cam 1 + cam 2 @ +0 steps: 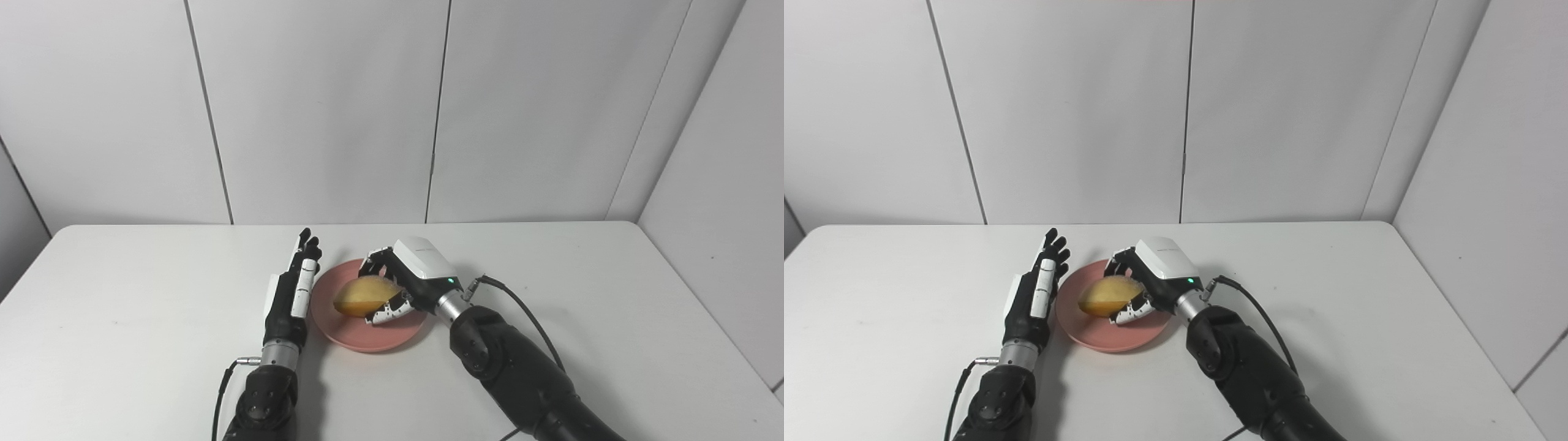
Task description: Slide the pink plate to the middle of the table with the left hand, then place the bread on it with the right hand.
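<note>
left eye view shows the pink plate (367,334) lying near the table's (122,343) middle, so the slide looks done. the left hand (293,293) rests just beside its left rim, fingers straight and together, holding nothing. the right hand (401,285) is curled around the bread (361,297) over the plate; letting go seems all that is left.

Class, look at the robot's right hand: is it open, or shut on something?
Shut on the bread. The right hand has its fingers curled around it, over the pink plate. Whether the bread touches the plate, I cannot tell.
</note>
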Tool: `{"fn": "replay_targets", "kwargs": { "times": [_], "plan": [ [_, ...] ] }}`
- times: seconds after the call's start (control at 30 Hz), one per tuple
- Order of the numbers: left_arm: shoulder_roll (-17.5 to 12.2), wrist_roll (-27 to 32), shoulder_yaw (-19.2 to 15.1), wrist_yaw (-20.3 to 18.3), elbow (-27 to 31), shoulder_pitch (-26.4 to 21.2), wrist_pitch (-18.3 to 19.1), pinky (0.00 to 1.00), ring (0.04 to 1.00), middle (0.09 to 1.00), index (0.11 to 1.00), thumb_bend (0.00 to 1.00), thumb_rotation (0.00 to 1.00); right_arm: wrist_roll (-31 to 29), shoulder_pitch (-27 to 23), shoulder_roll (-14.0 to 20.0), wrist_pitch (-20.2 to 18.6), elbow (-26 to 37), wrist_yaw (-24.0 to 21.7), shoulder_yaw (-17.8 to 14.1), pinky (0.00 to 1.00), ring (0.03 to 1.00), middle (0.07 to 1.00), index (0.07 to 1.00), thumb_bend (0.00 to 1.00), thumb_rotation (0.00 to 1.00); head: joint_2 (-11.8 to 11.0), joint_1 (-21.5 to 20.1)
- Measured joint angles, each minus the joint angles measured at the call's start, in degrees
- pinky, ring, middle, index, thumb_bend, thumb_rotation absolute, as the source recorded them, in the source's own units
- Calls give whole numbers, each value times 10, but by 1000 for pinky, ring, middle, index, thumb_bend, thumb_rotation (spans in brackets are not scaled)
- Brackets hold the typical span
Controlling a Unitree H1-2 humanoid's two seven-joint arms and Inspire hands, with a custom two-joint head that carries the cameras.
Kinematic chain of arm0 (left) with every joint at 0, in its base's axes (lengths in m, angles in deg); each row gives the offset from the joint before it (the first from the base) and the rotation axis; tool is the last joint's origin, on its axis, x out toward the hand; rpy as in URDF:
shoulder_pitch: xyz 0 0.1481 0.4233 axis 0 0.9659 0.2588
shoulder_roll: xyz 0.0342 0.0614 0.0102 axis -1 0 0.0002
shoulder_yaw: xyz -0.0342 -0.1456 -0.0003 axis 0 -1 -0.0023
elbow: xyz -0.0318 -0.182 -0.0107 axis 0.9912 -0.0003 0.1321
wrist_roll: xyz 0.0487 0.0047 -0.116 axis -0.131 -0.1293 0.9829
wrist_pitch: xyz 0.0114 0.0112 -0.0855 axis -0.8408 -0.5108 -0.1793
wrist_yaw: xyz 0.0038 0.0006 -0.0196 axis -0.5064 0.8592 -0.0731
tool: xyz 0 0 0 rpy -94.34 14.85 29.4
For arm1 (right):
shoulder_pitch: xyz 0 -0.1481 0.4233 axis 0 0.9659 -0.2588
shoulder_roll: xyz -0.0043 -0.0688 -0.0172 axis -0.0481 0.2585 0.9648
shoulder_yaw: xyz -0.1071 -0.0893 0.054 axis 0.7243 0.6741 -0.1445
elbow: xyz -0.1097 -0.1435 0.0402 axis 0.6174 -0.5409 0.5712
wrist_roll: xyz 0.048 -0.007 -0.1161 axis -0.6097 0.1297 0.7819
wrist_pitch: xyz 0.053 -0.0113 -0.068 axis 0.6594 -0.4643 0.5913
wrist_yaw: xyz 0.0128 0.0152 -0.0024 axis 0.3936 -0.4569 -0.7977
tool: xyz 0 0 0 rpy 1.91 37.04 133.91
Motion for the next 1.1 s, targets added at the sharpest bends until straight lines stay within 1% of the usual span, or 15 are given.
{"fn": "replay_targets", "kwargs": {
  "times": [0.13,0.27,0.33,0.4,0.43,0.47,0.5,0.53,0.57,0.6,0.63,0.77,0.9,1.03,1.1],
  "plan": [
    [0,-1,0,1,1,0,0,987,971,974,966,751,1000,-1,0,0,0,-2,0,0,413,501,585,496,491,137,3,-1],
    [0,-1,0,1,1,1,0,972,960,967,962,748,1000,0,-1,0,0,-5,0,2,448,534,608,497,490,138,3,-1],
    [0,-1,0,4,4,2,0,985,975,972,962,758,1000,0,-2,0,0,-6,0,3,460,548,620,498,490,138,4,0],
    [0,-1,0,4,8,4,0,986,977,979,968,745,1000,0,-2,0,0,-6,0,5,539,638,676,499,492,143,4,-2],
    [0,-1,0,4,8,5,0,981,973,980,971,743,1000,0,-2,0,0,-6,0,6,586,693,719,499,493,148,4,-1],
    [0,-1,0,4,8,5,0,974,968,977,970,740,1000,0,-2,1,0,-5,-1,8,663,773,787,665,497,279,4,-1],
    [0,-1,0,3,8,5,0,972,967,976,969,739,1000,0,-2,2,0,-4,-3,10,686,795,806,728,499,331,4,-1],
    [0,-1,0,3,8,5,0,971,966,975,969,739,1000,0,-3,4,0,-2,-10,11,700,809,818,768,500,363,4,0],
    [0,-1,0,3,8,5,0,959,963,971,964,738,1000,0,-3,6,0,1,-15,13,744,838,850,824,525,446,4,0],
    [1,-1,0,4,8,5,0,955,962,970,962,738,1000,0,-3,8,0,3,-20,16,759,848,861,843,533,475,4,0],
    [1,-1,0,4,8,5,0,951,962,973,963,725,1000,0,-3,10,0,4,-25,18,816,884,896,875,565,565,4,0],
    [1,2,-3,1,5,4,-3,944,961,975,964,725,1000,1,-2,14,0,14,-35,22,955,960,963,930,611,724,3,0],
    [2,2,-7,0,3,3,-7,937,951,968,956,727,1000,-1,-1,14,0,22,-35,22,995,990,989,953,620,750,3,1],
    [2,2,-7,-1,-1,2,-8,951,959,978,966,733,1000,-10,1,14,3,24,-32,15,1000,1000,1000,973,656,728,1,2],
    [2,2,-7,-3,-2,1,-8,955,962,980,969,732,1000,-18,4,13,11,24,-24,8,1000,1000,1000,976,664,725,-1,3]
  ]
}}
